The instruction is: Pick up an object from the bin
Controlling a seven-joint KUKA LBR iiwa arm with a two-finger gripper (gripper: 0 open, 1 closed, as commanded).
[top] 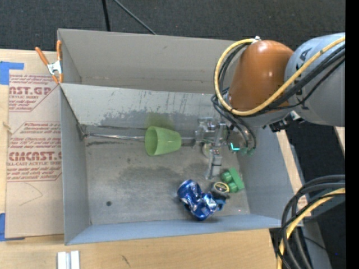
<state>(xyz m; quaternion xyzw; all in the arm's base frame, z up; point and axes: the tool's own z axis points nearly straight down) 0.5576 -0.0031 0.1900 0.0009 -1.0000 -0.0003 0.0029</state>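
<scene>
My gripper [215, 171] reaches down into the right half of the bin, its metal fingers pointing at the floor just above a small green toy piece with a dark round end [229, 182]. Nothing shows between the fingers. A crushed blue can [196, 200] lies just below and to the left of the fingertips, near the front wall. A light green plastic cup [162, 140] lies on its side in the middle of the bin, to the left of the gripper body.
The orange dome and looped yellow-black cables of the arm hang over the bin's right rear corner. The left half of the bin floor is bare grey metal with scuff marks.
</scene>
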